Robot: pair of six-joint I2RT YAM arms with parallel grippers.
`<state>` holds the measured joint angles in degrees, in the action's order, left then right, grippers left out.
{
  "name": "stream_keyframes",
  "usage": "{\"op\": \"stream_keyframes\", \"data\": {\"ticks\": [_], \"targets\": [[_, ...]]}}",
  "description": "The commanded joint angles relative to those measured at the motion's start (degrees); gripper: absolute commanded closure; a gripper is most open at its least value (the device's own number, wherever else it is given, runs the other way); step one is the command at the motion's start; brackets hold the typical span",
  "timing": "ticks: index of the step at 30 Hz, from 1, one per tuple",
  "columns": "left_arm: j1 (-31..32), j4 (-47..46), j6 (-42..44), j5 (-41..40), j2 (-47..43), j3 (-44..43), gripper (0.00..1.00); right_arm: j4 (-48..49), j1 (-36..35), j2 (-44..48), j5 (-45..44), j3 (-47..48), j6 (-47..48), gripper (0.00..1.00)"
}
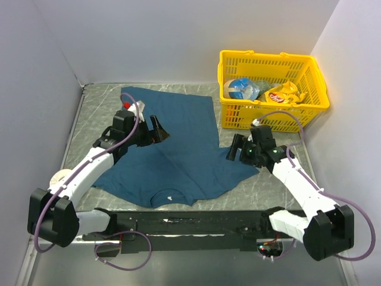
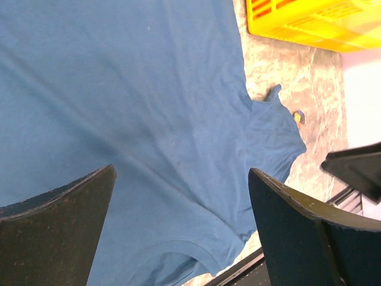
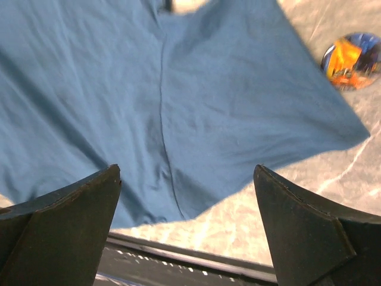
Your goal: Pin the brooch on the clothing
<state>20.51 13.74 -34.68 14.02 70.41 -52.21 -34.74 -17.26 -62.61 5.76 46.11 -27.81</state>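
Left gripper (image 2: 181, 171) and right gripper (image 3: 187, 170): fingers spread wide, empty, over T-shirt (image 1: 178, 149). Brooch (image 3: 351, 59) upper right, on table (image 3: 351, 173) beside sleeve.

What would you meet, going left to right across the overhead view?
White roll → left gripper → right gripper → yellow snack packet. The T-shirt and basket are left out, as they overlap the grippers.

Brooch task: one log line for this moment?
brooch: on table, beside shirt, unpinned | left end effector: open | right end effector: open
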Motion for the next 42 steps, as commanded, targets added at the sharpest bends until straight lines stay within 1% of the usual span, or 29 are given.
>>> {"op": "stream_keyframes", "data": {"ticks": [1,3,6,7,10,11,14,20,26,27,31,32,33,34,35,37,38,39,41,42], "targets": [[0.14,-3.45,2.68,4.08,2.8,-2.63,0.01,4.95,5.73,2.31,5.84,-1.02,-1.45,0.01],[0.14,-3.63,3.38,5.05,3.5,-3.08,0.01,5.91,9.93,2.58,7.07,-2.51,-1.72,0.01],[0.23,-4.24,4.44,6.19,3.59,-3.34,0.01,6.0,14.17,2.49,7.07,-4.09,-2.07,0.01],[0.23,-4.42,4.62,6.28,3.59,-3.43,0.01,6.0,16.96,1.88,7.42,-4.36,-1.98,0.02],[0.23,-4.6,4.88,6.11,3.59,-3.17,0.01,6.09,21.81,0.22,8.12,-5.24,-1.72,0.03],[0.23,-4.6,4.79,6.02,3.77,-3.17,0.03,5.92,22.7,-0.23,7.95,-5.24,-1.54,0.04],[0.23,-4.07,4.88,6.02,5.17,-3.43,0.03,5.91,25.15,-2.6,7.34,-5.24,-0.84,0.04],[0.23,-5.21,4.18,7.68,6.93,-3.34,0.03,6.44,28.32,-9.54,5.58,-4.63,0.13,0.07],[0.49,-5.83,4.09,8.57,7.28,-3.25,0.03,8.89,31.14,-14.29,5.84,-3.48,0.13,0.14],[0.58,-5.83,3.92,8.74,7.46,-3.25,0.03,9.42,32.27,-14.82,6.54,-3.22,0.13,0.2],[1.54,-5.91,3.74,8.22,7.81,-3.43,0.02,10.48,33.25,-19.29,8.73,-1.03,0.48,0.21],[2.07,-5.83,3.91,7.69,8.16,-3.69,0.02,10.48,33.25,-20.17,9.26,-0.58,0.91,0.26],[3.47,-5.39,4.26,5.77,8.6,-4.22,0.02,10.74,33.17,-20.88,9.53,-0.23,1.01,0.33],[4.26,-4.87,4.53,5.06,9.04,-5.44,0.02,10.83,33.08,-22.19,10.14,0.12,1.01,0.36],[4.97,-4.08,4.7,4.53,9.56,-6.15,0.01,10.84,33.16,-22.55,10.15,0.21,0.92,0.37],[7.52,-3.63,5.32,3.74,11.32,-8.16,0.04,11.36,33.25,-23.34,10.41,0.12,0.92,0.39],[8.57,-3.8,5.49,3.65,11.94,-8.78,0.06,11.62,33.25,-23.61,10.5,0.04,1.18,0.44],[10.49,-4.15,5.58,3.99,13.25,-9.4,0.08,11.89,33.25,-23.87,10.59,0.04,1.18,0.45],[12.44,-5.29,5.5,5.05,14.92,-11.24,0.15,12.15,33.34,-24.75,10.67,0.12,1.36,0.45],[14.62,-6.0,5.41,5.31,17.19,-13.17,0.17,12.24,33.34,-25.02,10.76,0.12,1.36,0.45]]}}
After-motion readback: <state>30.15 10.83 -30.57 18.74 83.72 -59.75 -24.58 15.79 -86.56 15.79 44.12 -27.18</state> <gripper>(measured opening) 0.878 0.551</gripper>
